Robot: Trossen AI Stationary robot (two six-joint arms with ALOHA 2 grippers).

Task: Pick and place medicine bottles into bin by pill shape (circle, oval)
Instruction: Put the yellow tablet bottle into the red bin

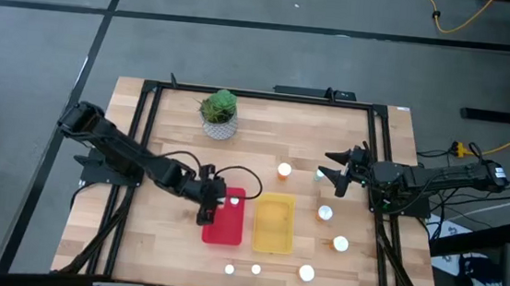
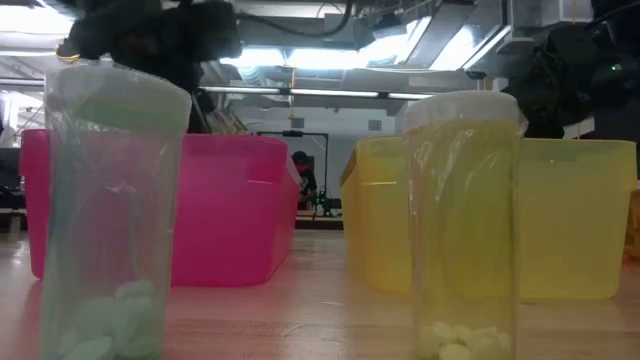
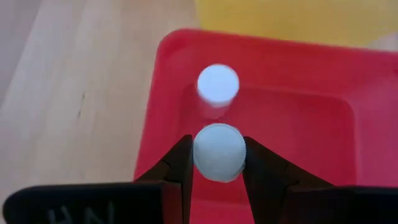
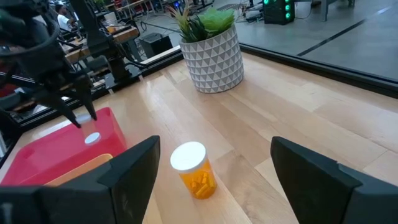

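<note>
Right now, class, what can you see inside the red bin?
Inside the red bin stands one white-capped bottle. The left gripper holds a second bottle above it; the floor beneath that one is covered.

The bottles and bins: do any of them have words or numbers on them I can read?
No readable text on the bottles or the bins.
Left hand: raised letters on its dark body, cut off at the picture's edge and too blurred to read.
Red bin, yellow bin, orange bottle: no labels visible.
</note>
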